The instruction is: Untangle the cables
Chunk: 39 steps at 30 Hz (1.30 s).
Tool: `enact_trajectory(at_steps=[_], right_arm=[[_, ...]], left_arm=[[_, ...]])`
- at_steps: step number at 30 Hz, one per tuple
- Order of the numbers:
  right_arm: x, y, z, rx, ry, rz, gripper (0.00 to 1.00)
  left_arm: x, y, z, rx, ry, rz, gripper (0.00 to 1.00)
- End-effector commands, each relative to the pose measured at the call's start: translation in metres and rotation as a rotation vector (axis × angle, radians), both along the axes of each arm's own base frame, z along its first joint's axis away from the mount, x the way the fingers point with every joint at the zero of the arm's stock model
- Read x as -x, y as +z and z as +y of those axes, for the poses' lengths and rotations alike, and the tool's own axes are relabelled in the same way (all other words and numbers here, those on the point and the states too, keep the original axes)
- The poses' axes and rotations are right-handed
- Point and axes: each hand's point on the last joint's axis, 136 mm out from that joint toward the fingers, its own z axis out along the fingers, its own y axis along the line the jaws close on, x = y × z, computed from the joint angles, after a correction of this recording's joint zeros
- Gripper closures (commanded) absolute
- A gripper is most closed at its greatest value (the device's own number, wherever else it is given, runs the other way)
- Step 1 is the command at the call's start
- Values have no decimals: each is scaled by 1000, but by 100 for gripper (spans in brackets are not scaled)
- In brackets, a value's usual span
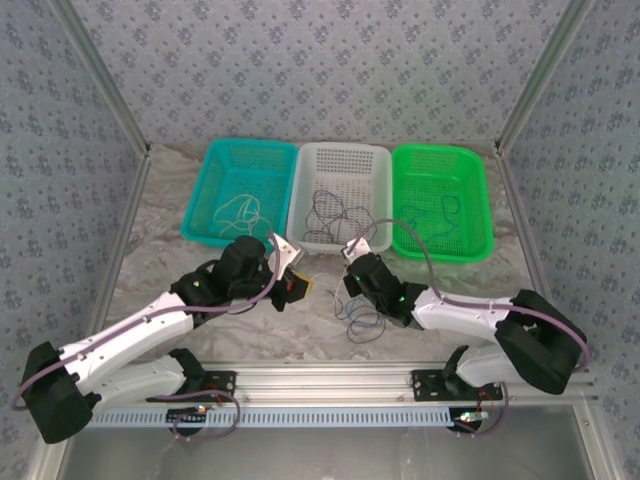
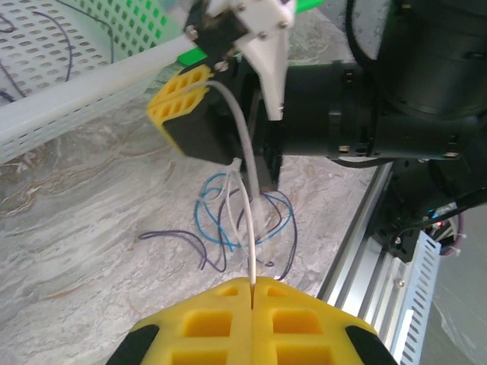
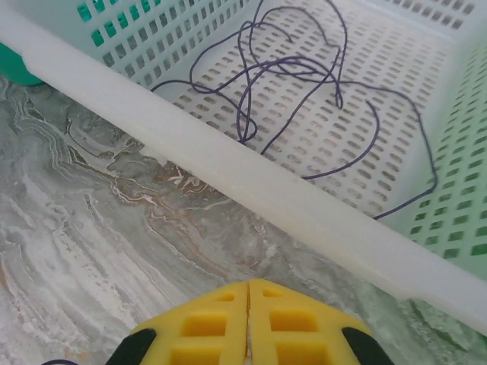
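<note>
1. Perforated plastic baskets: three. One teal basket (image 1: 250, 142), one white basket (image 1: 340, 146), one green basket (image 1: 440, 148).
2. White-and-black robot arms: two. Left arm (image 1: 130, 335), right arm (image 1: 460, 310).
3. Yellow-padded two-finger grippers: two. Left gripper (image 1: 297, 285), right gripper (image 1: 348, 283).
4. Thin wire clusters: four. Whitish loops (image 1: 240, 210), dark purple loops (image 3: 304, 76), dark loops (image 1: 435, 212), one per basket, plus one mixed tangle (image 1: 362, 318) on the marble tabletop.
5. Tangle colours: three. Blue, dark purple, and one white wire (image 2: 245, 190). Blue and purple strand counts unclear.
</note>
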Motion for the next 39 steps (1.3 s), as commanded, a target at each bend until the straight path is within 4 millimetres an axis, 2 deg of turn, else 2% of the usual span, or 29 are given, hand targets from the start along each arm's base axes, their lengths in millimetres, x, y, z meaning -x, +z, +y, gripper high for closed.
enact_trajectory(at_steps=[1, 7, 12, 16, 21, 24, 27, 29, 34, 39], right_arm=[[0, 26, -12, -48, -81, -107, 100], [20, 38, -17, -49, -85, -171, 100], [35, 32, -34, -46, -143, -181, 100], [45, 27, -43, -42, -165, -179, 100], [53, 29, -43, 8, -164, -196, 100], [54, 22, -47, 50, -187, -183, 100], [54, 17, -54, 79, -239, -175, 100], [54, 15, -67, 112, -310, -170, 97], [54, 16, -99, 154, -500, -184, 86], [52, 4, -95, 185, -517, -157, 83]], left_arm=[[-9, -8, 11, -25, 86, 24, 100], [-46, -17, 44, -7, 346, 85, 100], [-67, -3, 70, 107, 513, 115, 100], [-74, 20, 83, 209, 579, 87, 100], [-76, 57, 86, 354, 601, 30, 100], [-77, 81, 88, 444, 611, -10, 100], [-76, 107, 90, 520, 606, -53, 100], [-74, 120, 89, 553, 590, -59, 100], [-65, 137, 79, 619, 521, -22, 100], [-63, 139, 69, 726, 482, 73, 100]])
